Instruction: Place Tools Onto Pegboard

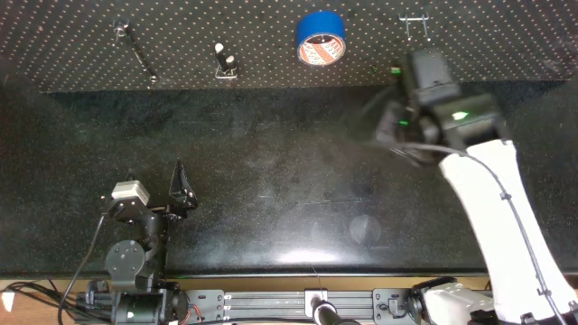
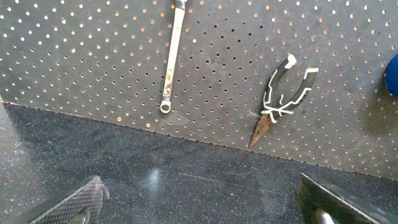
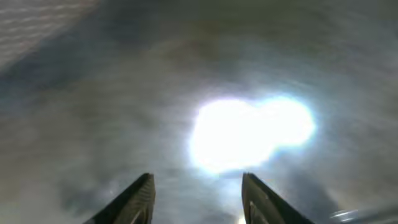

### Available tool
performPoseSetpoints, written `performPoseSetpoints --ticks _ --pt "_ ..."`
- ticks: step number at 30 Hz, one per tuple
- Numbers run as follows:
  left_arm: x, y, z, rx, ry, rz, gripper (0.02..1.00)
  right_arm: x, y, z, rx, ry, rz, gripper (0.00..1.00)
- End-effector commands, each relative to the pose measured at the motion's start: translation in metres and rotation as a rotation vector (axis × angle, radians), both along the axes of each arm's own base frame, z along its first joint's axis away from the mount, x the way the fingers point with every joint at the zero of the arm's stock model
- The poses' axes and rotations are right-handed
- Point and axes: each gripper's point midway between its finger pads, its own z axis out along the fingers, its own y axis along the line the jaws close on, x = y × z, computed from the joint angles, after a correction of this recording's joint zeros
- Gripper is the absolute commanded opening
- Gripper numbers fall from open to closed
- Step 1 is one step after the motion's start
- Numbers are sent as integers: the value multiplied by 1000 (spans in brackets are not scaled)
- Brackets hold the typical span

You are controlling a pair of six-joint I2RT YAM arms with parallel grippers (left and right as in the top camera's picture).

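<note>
The top camera is fixed above the tabletop (image 1: 271, 162) and looks straight down, with the pegboard (image 1: 54, 45) along the far edge and both arm bases along the near one. The left wrist camera sits low over the tabletop and faces the pegboard from a little way off. It shares the wrench (image 1: 135, 52), the pliers (image 1: 226, 61) and an edge of the blue tape roll (image 1: 320, 39) with the top view. The right wrist camera faces a blurred grey surface with bright glare; which part of the scene this is cannot be told.
</note>
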Motion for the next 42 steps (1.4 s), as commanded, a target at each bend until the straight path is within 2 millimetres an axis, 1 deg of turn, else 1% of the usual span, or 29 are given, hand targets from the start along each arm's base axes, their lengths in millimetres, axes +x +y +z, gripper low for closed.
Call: performPoseSetpoints --ticks 1,2,3,4,6,7,8,10,11,12,14,16,17,18,19,20,22,23,25,26,27,29,30,31,32,34,37,39,42 --pt "-1 4 -1 6 0 19 993 -36 -73 -15 -75 132 167 577" --pt "-1 4 -1 6 0 19 996 -40 -79 -15 -64 115 281 612" --pt "-1 4 -1 6 0 19 996 -46 -87 -18 5 80 322 693" --pt "-1 4 -1 6 0 19 996 -49 -92 -21 57 54 297 698" --pt "-1 4 -1 6 0 19 996 -60 -112 -33 52 79 203 698" --pt "-1 4 -1 6 0 19 996 -67 -127 -45 69 96 108 704" --pt "-1 4 -1 6 0 19 996 -71 -141 -55 73 97 47 739" --pt "-1 4 -1 6 0 19 996 -75 -155 -61 50 102 0 746" --pt "-1 4 -1 6 0 19 996 -81 -171 -65 2 134 -48 757" --pt "-1 4 -1 6 0 19 996 -81 -180 -67 -19 141 -78 774" --pt "-1 4 -1 6 0 19 993 -74 -198 -76 -58 147 -100 860" --pt "-1 4 -1 6 0 19 993 -79 -214 -92 -126 237 -13 869" --pt "-1 4 -1 6 0 19 996 -82 -223 -97 -163 276 13 869" --pt "-1 4 -1 6 0 19 993 -82 -235 -101 -219 310 69 869" --pt "-1 4 -1 6 0 19 996 -80 -242 -105 -245 325 130 869" --pt "-1 4 -1 6 0 19 993 -72 -240 -112 -216 317 216 869" --pt "-1 4 -1 6 0 19 996 -67 -234 -124 -167 318 279 869" --pt "-1 4 -1 6 0 19 993 -63 -240 -134 -181 337 336 869" --pt "-1 4 -1 6 0 19 993 -62 -266 -145 -286 408 336 871" --pt "-1 4 -1 6 0 19 996 -53 -277 -152 -328 415 379 871" --pt "-1 4 -1 6 0 19 996 -44 -281 -158 -341 406 426 871" --pt "-1 4 -1 6 0 19 993 -36 -280 -163 -346 407 501 871" --pt "-1 4 -1 6 0 19 996 -29 -274 -163 -332 379 559 873" --pt "-1 4 -1 6 0 19 993 -21 -267 -163 -308 335 564 875" --pt "-1 4 -1 6 0 19 993 -11 -255 -165 -253 263 575 877" --pt "-1 4 -1 6 0 19 993 -8 -251 -166 -235 239 577 879" --pt "-1 4 -1 6 0 19 993 1 -258 -170 -241 208 506 877" --pt "-1 4 -1 6 0 19 996 -3 -260 -175 -215 219 465 877" --pt "-1 4 -1 6 0 19 993 0 -253 -176 -153 165 441 877"
